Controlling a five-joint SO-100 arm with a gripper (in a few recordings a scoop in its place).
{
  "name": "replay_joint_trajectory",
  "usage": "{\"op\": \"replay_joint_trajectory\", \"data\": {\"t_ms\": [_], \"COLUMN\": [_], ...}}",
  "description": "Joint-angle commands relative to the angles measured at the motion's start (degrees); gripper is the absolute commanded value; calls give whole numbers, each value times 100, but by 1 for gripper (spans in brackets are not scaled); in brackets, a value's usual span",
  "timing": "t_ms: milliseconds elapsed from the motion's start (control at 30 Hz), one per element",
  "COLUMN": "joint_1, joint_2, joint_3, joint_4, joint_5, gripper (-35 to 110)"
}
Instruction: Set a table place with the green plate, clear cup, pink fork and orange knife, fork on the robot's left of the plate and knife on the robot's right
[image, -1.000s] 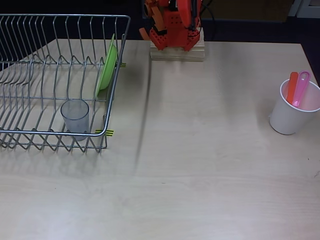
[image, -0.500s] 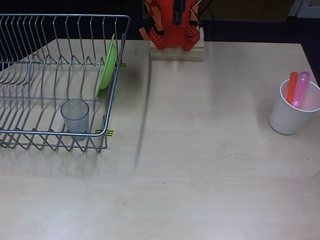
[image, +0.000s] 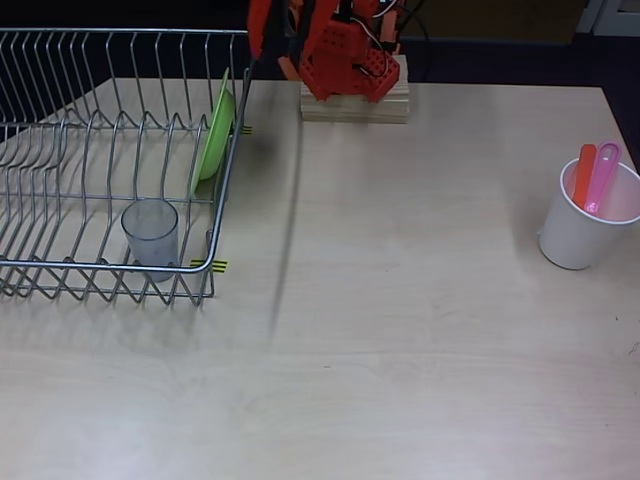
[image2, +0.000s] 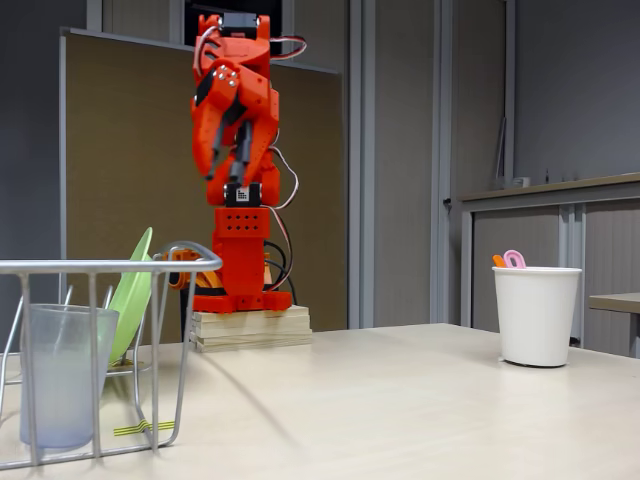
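Note:
The green plate (image: 215, 130) (image2: 133, 292) stands on edge at the right end of a wire dish rack (image: 60, 150). Inside the rack's front right corner the clear cup (image: 150, 232) (image2: 62, 372) stands upright. The orange knife (image: 584, 176) and the pink fork (image: 603, 176) (image2: 514, 259) stand side by side in a white paper cup (image: 580, 228) (image2: 537, 314) at the table's right. The robot (image: 345, 48) rises from a wooden block at the back. Its gripper (image2: 228, 175) hangs high, pointing down with its fingers a little apart and nothing between them, near the rack's back right corner.
The wire dish rack (image2: 100, 268) takes up the left part of the table (image: 400, 330). The wooden block (image: 355, 102) under the robot sits at the back edge. Wide bare tabletop lies between the rack and the white cup.
The arm has swung toward the picture's left in the overhead view; a red part now reaches over the rack's back right corner. Plate, cups and cutlery have not moved.

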Motion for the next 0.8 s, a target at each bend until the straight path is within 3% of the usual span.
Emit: {"op": "replay_joint_trajectory", "data": {"t_ms": [0,767], "joint_1": [299,2057], "joint_2": [-369,-2672], "joint_3": [-26,-835], "joint_4": [-176,-378], "joint_5": [26,-1195], "gripper": [19,20]}}
